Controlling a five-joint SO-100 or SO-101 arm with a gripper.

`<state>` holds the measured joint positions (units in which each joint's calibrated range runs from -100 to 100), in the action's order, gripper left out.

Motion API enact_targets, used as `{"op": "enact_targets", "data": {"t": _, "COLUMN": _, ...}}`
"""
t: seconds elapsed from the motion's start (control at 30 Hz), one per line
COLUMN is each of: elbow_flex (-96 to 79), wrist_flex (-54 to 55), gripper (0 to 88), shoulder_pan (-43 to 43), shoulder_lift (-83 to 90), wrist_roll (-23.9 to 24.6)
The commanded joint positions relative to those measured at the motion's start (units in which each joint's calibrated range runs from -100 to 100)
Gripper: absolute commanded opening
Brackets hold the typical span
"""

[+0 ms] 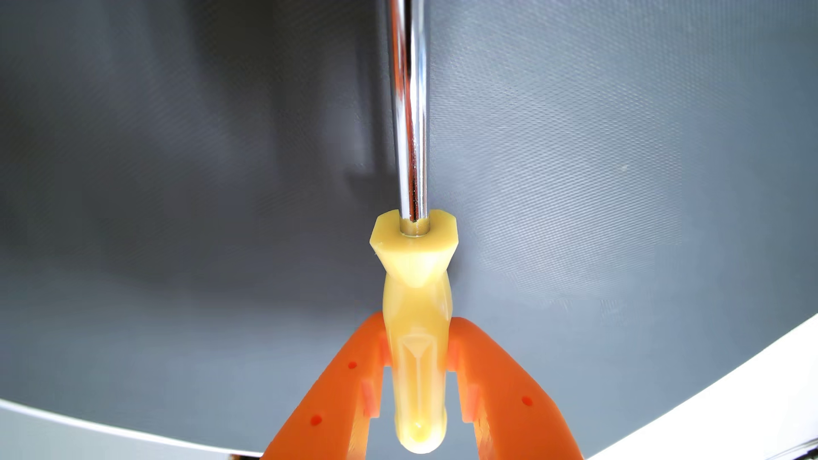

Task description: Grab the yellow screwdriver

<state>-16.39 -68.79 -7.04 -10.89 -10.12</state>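
Nearest the wrist view lens I see the orange pincer (418, 340), its two fingers converging from the bottom edge and pinching the yellow screwdriver (418, 354) at the waist of its handle. The handle's rounded butt sits between the finger roots, pointing back toward me. I note the finger tips pressed against both flanks of the handle, with no gap visible on either side. The tool's long axis runs straight away from the pincer, up the middle of the frame, in line with the fingers. Beyond the flared collar, the chrome shaft (410, 110) continues out past the top edge; its tip is out of frame. Behind lies the grey mat (619, 155) on the counter. I judge the grasp made; whether the tool is lifted clear I cannot tell.
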Motion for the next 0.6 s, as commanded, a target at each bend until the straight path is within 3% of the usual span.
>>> {"op": "enact_targets", "data": {"t": 0.0, "elbow_flex": 0.8, "wrist_flex": -1.8, "gripper": 0.7, "shoulder_pan": -0.4, "shoulder_lift": 4.7, "wrist_roll": -0.1}}
{"op": "enact_targets", "data": {"t": 0.57, "elbow_flex": 0.4, "wrist_flex": -15.2, "gripper": 0.7, "shoulder_pan": -0.8, "shoulder_lift": 23.7, "wrist_roll": 0.0}}
